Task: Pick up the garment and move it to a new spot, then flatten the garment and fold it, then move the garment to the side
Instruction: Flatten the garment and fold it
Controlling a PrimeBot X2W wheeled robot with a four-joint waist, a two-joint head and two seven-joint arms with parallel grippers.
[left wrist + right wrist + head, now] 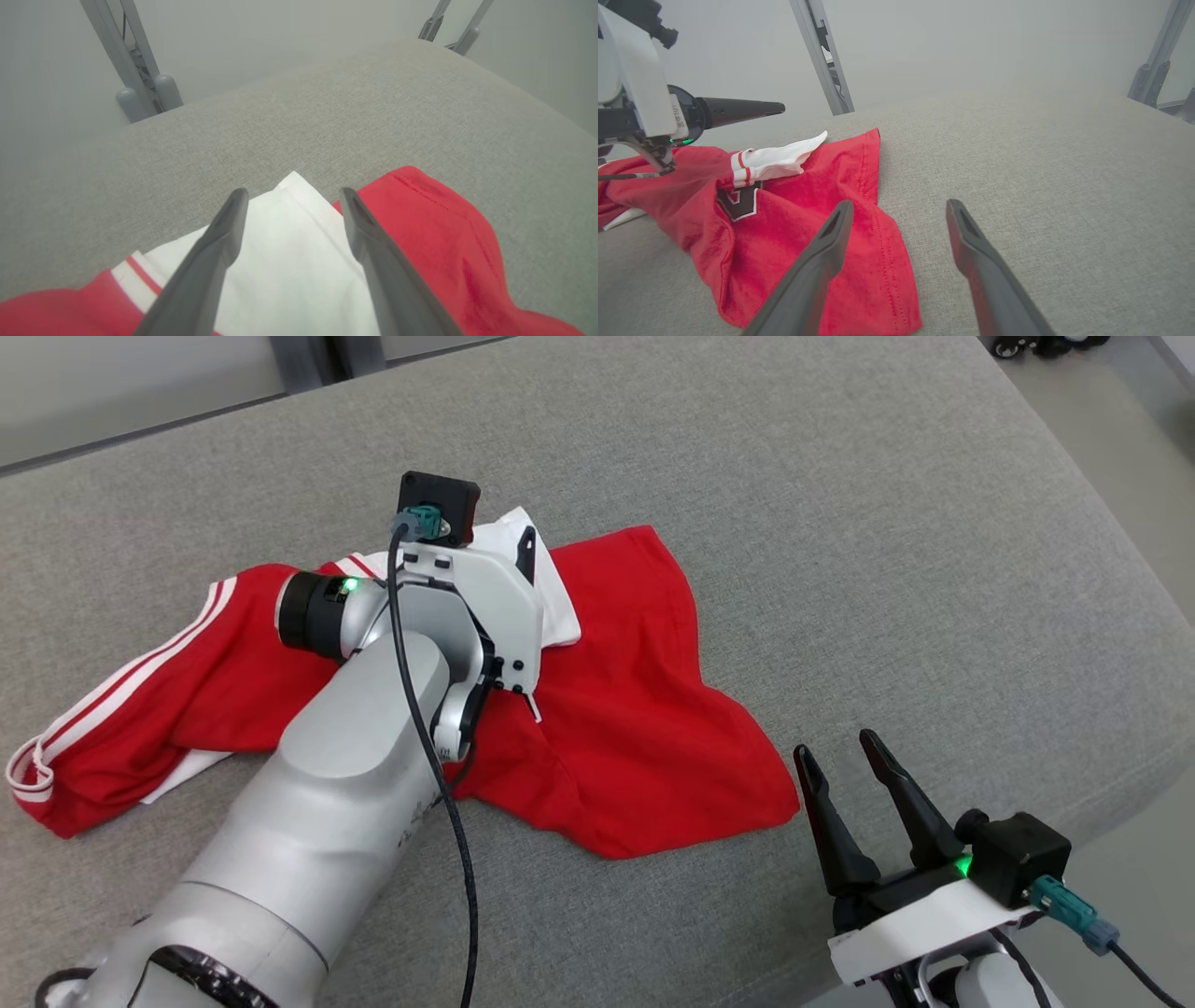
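Where the garment (pixel 784 210) creases, dark lettering (pixel 738 203) is unreadable.

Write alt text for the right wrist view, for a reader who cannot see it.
A crumpled red shirt with a white sleeve lies on a grey cushion, left of centre. The right claw stands open at the bottom, one dark finger over the shirt's edge. The left claw hangs above the shirt at upper left.

Head view: left forearm (pixel 345 775) covers the garment (pixel 635 737) mid-section, so the lay under it can't be told. Right wrist view: dark print (pixel 738 203) is half folded under, unreadable. The garment's left end runs off frame.
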